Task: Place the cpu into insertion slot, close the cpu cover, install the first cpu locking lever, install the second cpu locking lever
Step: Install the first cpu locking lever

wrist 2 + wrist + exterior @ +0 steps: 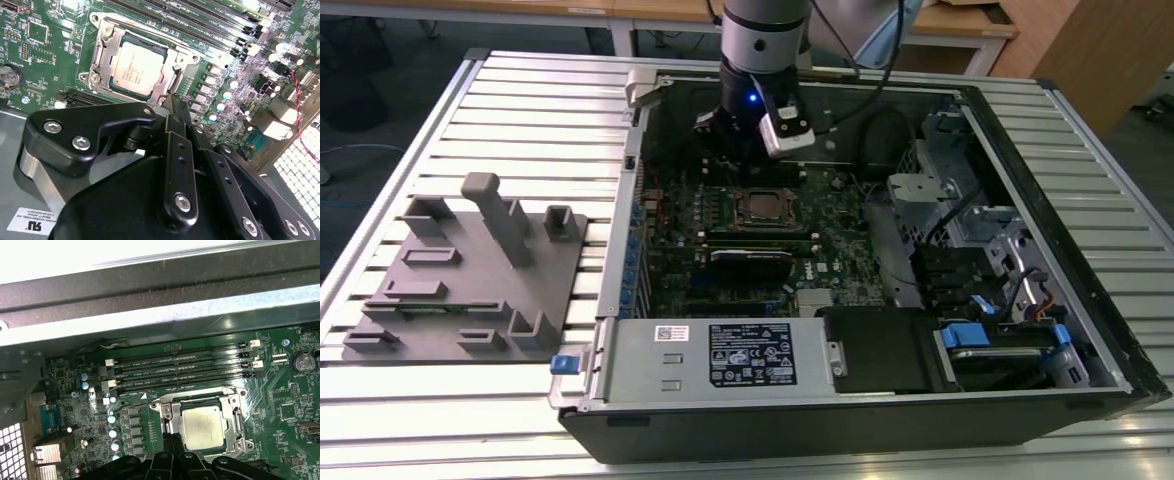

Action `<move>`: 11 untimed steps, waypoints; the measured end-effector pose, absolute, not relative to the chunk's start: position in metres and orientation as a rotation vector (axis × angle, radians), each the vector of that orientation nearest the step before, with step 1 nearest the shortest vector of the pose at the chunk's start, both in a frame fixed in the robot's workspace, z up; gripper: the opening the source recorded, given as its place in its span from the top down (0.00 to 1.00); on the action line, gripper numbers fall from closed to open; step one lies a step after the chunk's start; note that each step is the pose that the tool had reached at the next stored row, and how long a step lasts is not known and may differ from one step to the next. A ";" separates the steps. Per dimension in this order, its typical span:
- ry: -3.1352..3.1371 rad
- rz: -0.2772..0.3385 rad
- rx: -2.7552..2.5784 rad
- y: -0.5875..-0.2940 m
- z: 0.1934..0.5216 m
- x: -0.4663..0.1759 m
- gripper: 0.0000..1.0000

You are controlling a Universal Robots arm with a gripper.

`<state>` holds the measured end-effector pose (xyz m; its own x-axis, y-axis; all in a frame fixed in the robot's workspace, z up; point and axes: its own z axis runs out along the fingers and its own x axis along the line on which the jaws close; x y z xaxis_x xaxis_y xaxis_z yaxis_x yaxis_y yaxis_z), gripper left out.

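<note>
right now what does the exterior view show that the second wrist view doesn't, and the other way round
Exterior view: the grey fixture tray beside the computer case, and the power supply. Second wrist view: a coin battery, red and black wires, the gripper at the edge of the insertion slot. Both: the cpu seated in that slot.

cpu (137, 67) under cpu cover (106, 50), on motherboard (47, 55)

1. An open black computer case (854, 425) lies on the slatted metal desk (440, 420).
2. A grey moulded fixture plate (454, 290) sits beside it, at the exterior view's left.
3. Long black memory slots (180, 367) cross the green motherboard (280, 390).
</note>
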<state>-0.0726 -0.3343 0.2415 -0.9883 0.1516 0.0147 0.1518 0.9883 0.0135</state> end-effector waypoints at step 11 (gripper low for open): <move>-3.119 -0.022 -0.238 -0.334 0.241 -0.084 0.90</move>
<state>-0.0836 -0.3343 0.2414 -0.9883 0.1516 0.0147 0.1518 0.9883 0.0133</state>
